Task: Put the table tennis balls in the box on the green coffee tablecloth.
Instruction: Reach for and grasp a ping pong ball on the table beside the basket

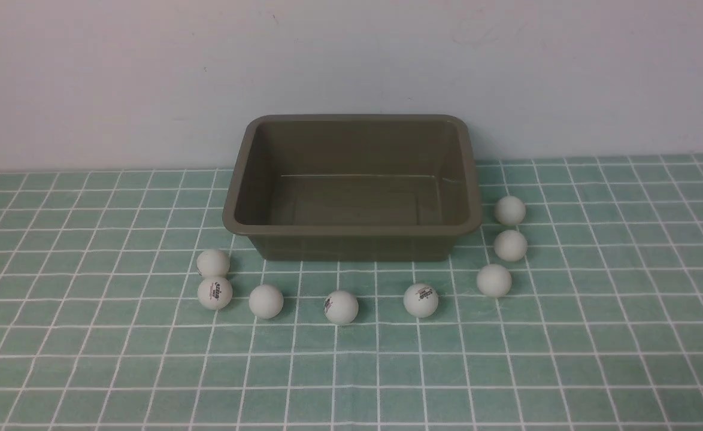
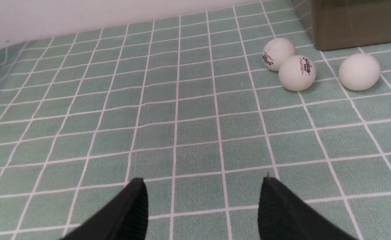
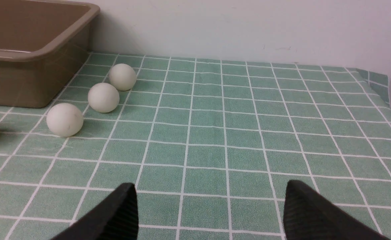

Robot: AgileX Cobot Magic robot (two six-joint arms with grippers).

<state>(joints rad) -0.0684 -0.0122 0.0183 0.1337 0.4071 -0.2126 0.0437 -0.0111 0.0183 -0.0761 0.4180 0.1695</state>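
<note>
Eight small matte white plastic table tennis balls lay on the cloth in a loose arc round the near side of the box, none of them inside it. Two at its left corner seemed to touch. Three more ran along the front, spaced apart, and three climbed its right side. Some carried small dark and red printing, too small to read. The rectangular olive-brown plastic box, with rounded corners and a rolled rim, stood upright close to the pale wall. Everything rested on the mint-green tablecloth, gridded with thin white lines.

Neither arm could be seen from the front. From the left wrist, the left gripper showed only two black fingertips. They stood apart with nothing but cloth between them, well short of three balls, and only one corner of the box was in frame. From the right wrist, the right gripper stood wide and likewise empty. Three balls lay ahead of it in a row, and a fourth was cut off at the frame's edge.
</note>
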